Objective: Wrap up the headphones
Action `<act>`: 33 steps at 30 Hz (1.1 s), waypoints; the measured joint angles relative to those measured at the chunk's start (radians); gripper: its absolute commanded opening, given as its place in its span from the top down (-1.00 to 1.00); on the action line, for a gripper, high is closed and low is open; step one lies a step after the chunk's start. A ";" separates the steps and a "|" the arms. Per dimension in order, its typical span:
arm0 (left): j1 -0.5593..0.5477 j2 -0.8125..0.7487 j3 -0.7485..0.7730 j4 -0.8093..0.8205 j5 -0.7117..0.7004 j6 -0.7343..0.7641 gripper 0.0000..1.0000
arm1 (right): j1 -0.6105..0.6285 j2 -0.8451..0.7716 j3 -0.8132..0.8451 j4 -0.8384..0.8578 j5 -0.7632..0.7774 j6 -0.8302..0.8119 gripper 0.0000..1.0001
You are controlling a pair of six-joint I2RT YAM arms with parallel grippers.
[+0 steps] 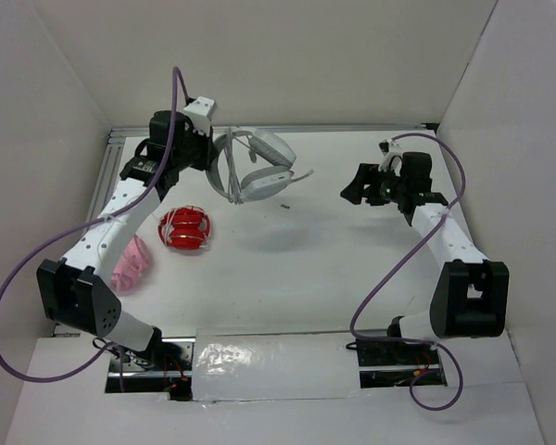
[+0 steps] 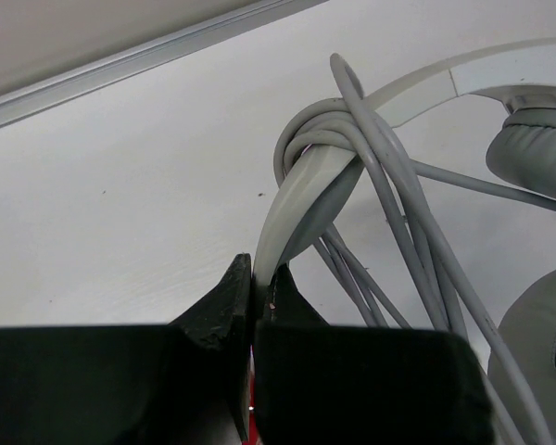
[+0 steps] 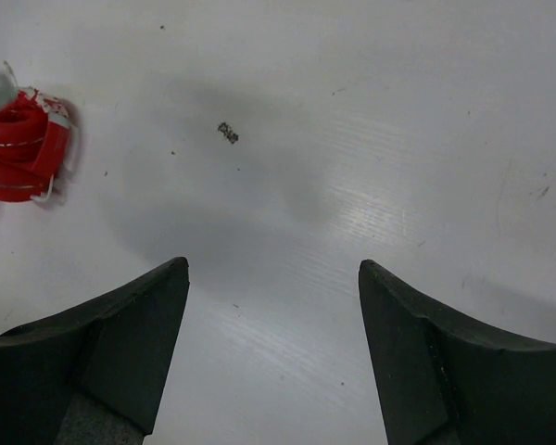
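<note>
Pink object (image 1: 132,264) lies nearest, on the table (image 1: 287,287), just near-left of the red rounded object (image 1: 185,228), which has thin white bands around it. R gripper (image 3: 273,278) hangs well right of the red rounded object, over bare tabletop, jaws spread wide w/ nothing btwn them. A small dark speck (image 3: 227,133) sits on the surface btwn that gripper and the red rounded object. Farther back, just beyond the red rounded object and a bit right, the headphones (image 1: 259,167) are held up off the table, shadow below them. L gripper (image 2: 262,278) has them, jaws pinched tight on the edge of the light-grey headband (image 2: 292,204). The thin cable (image 2: 389,185) is looped several turns round the headband just past the grip, w/ strands running down beside the fingers. Padded ear cups (image 2: 537,153) hang on the side away from the L gripper.
</note>
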 measured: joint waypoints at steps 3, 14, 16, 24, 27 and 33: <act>0.072 0.031 0.000 0.002 0.009 -0.017 1.00 | 0.000 -0.021 -0.038 0.000 0.026 0.017 -0.77; 0.192 0.092 -0.041 0.076 0.013 -0.045 1.00 | 0.000 -0.058 -0.084 0.004 0.087 0.060 -0.91; 0.188 0.095 -0.053 0.077 0.003 -0.047 1.00 | 0.000 -0.067 -0.103 0.009 0.101 0.068 -0.92; 0.148 0.097 -0.136 0.095 -0.038 -0.103 1.00 | 0.000 -0.141 -0.215 0.011 0.167 0.119 -0.99; 0.094 0.088 -0.198 0.093 -0.067 -0.130 1.00 | 0.000 -0.203 -0.236 0.015 0.195 0.143 -0.99; -0.026 0.026 -0.313 0.043 -0.113 -0.195 1.00 | 0.002 -0.371 -0.306 0.028 0.236 0.185 -0.99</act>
